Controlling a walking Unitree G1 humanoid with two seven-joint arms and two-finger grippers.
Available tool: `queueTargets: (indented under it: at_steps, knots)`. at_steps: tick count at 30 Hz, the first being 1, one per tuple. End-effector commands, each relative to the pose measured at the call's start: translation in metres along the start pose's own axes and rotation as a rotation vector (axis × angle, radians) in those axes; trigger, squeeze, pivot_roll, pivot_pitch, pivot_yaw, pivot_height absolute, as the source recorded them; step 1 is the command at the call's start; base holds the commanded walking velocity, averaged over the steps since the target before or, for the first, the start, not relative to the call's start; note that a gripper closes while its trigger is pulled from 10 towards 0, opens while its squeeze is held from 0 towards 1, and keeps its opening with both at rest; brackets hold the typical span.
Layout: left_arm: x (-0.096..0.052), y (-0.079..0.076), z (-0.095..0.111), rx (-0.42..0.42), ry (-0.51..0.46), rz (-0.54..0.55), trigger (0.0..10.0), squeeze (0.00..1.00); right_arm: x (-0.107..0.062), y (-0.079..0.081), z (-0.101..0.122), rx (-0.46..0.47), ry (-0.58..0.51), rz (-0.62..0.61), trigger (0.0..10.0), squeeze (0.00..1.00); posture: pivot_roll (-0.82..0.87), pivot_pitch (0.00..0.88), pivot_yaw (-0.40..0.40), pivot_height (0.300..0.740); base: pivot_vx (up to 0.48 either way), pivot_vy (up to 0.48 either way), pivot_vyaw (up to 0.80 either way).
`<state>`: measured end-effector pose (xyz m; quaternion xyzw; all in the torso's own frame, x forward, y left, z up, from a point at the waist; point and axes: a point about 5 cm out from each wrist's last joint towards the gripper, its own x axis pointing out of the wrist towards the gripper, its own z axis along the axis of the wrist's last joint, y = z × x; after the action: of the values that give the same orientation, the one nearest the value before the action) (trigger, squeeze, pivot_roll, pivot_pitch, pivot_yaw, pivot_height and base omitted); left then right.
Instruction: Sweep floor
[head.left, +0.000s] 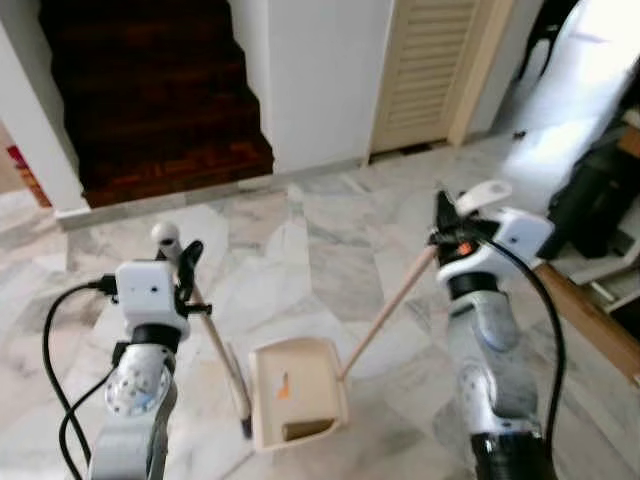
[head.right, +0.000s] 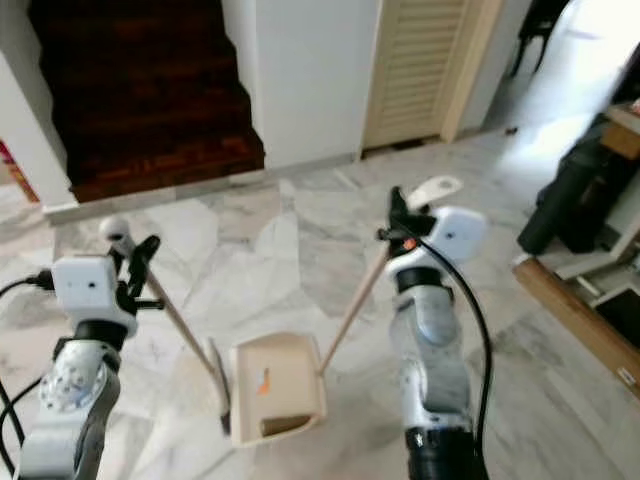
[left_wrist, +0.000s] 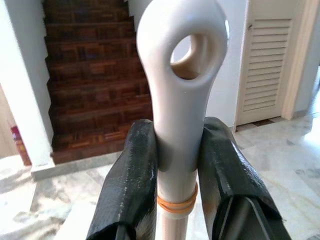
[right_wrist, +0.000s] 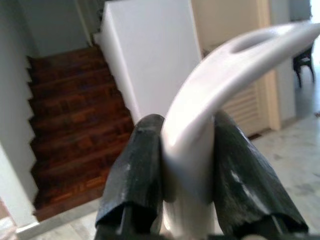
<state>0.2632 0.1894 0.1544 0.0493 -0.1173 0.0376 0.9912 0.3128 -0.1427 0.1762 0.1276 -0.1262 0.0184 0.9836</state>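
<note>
My left gripper (head.left: 184, 262) is shut on the white top of a broom handle (left_wrist: 180, 100); the pale stick slants down to the broom head (head.left: 238, 395) on the marble floor. My right gripper (head.left: 442, 228) is shut on the curved white grip (right_wrist: 200, 135) of a dustpan handle (head.left: 388, 310), which runs down to the cream dustpan (head.left: 292, 392). The dustpan rests on the floor between my arms, right beside the broom head, with a small orange scrap (head.left: 284, 386) inside it.
Dark wooden stairs (head.left: 150, 90) rise at the back left beside a white wall (head.left: 320, 80) and a louvred door (head.left: 430, 70). A black bag (head.left: 590, 200) and low wooden furniture (head.left: 590, 315) stand at the right. Marble floor (head.left: 300, 240) stretches ahead.
</note>
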Motion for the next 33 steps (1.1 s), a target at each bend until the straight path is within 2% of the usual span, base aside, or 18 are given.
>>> queueTargets:
  at_steps: [1,16,19,33]
  knots:
    - [0.0024,-0.0047,0.0146,0.006,-0.063,-0.023,10.0,0.00,-0.0008,-0.0029,0.0159,0.031,-0.069,-0.012,10.0,0.00,0.01,0.000,0.010,0.740,0.000,0.349,0.00]
    - [0.0035,-0.0044,0.0161,0.002,-0.061,-0.032,10.0,0.00,-0.0035,-0.0047,0.0190,0.043,-0.064,-0.028,10.0,0.00,0.01,0.000,0.017,0.740,0.000,0.418,0.00]
    - [0.0037,-0.0046,0.0163,0.001,-0.060,-0.032,10.0,0.00,-0.0029,-0.0042,0.0201,0.049,-0.064,-0.024,10.0,0.00,0.01,0.000,0.016,0.740,0.000,0.437,-0.76]
    - [0.0008,0.0015,0.0165,0.014,-0.048,-0.005,10.0,0.00,-0.0041,-0.0026,0.0247,0.042,-0.076,-0.023,10.0,0.00,0.02,0.000,0.010,0.740,0.000,0.439,0.00]
